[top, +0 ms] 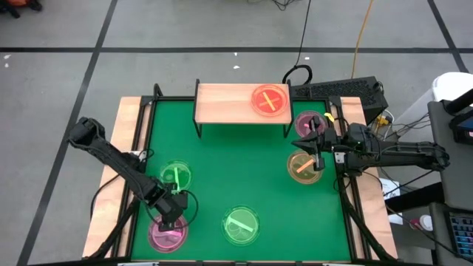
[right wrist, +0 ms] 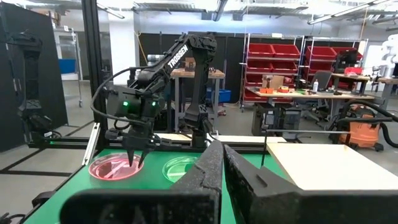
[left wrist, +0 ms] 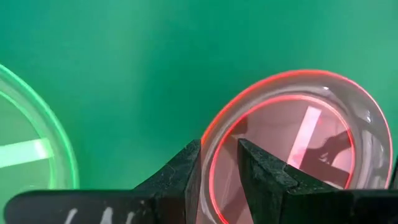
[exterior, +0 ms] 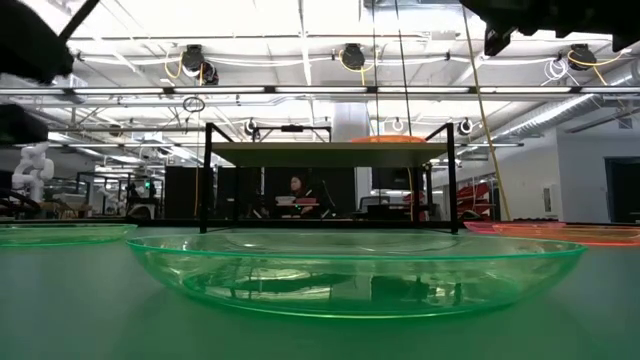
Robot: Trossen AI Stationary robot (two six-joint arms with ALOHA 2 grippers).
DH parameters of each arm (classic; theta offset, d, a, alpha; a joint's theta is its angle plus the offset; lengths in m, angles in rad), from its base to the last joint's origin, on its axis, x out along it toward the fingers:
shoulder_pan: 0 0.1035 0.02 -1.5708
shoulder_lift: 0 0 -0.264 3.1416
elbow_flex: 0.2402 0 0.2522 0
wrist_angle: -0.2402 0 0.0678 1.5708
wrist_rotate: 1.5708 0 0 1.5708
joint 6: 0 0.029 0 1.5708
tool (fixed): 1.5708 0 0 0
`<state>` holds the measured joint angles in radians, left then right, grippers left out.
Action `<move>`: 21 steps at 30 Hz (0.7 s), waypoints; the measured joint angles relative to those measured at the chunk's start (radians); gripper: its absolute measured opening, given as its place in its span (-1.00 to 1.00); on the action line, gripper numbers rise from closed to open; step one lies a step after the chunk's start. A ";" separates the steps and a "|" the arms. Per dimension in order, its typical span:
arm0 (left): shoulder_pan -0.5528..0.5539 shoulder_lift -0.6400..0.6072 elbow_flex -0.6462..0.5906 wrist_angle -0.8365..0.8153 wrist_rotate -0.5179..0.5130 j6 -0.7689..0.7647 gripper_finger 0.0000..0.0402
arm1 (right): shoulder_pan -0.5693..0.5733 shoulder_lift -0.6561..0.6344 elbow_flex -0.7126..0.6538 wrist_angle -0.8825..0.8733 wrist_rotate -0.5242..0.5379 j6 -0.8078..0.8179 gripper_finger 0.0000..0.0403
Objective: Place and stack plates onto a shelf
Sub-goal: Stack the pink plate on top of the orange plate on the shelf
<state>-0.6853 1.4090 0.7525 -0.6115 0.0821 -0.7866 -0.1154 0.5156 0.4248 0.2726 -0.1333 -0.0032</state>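
Note:
The light-wood shelf (top: 229, 103) stands at the table's far edge, and one red plate (top: 270, 100) lies on its right half. Five plates rest flat on the green table: pink (top: 168, 233) and green (top: 176, 176) at the near left, green (top: 241, 224) at near centre, amber (top: 304, 165) and pink (top: 309, 123) at the right. My left gripper (top: 171, 216) points down onto the near-left pink plate's rim (left wrist: 214, 149). My right gripper (top: 318, 151) hovers shut and empty (right wrist: 222, 168) above the gap between the amber plate and the right pink plate. My left gripper is part open above the near-left pink plate's rim (left wrist: 208, 146), one finger (left wrist: 183, 171) over the outside of the plate and one (left wrist: 261, 171) over the bowl. The fingers come from above, pointing down (right wrist: 134, 155). The plate lies flat on the table.
The shelf's left half (top: 222, 103) is bare wood. Open green surface lies in the table's middle (top: 236, 162). Black rails (top: 140, 148) edge the table's sides. A keyboard (top: 340, 90) and cables sit beyond the far right corner. People (exterior: 297, 195) sit far behind the shelf.

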 joint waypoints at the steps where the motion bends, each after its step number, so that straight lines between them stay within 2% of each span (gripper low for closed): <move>1: 0.000 0.000 -0.012 0.018 0.005 -0.003 -0.46 | 0.000 0.000 0.000 0.000 0.000 0.000 -1.00; 6: 0.000 0.000 -0.050 0.055 0.025 -0.013 -0.46 | 0.000 0.000 0.000 -0.002 0.001 0.000 -1.00; 21: 0.000 0.000 -0.056 0.053 0.025 0.008 -0.46 | 0.000 0.000 0.000 -0.004 0.002 0.000 -1.00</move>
<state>-0.6849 1.4090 0.6968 -0.5583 0.1074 -0.7786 -0.1154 0.5155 0.4248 0.2689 -0.1318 -0.0034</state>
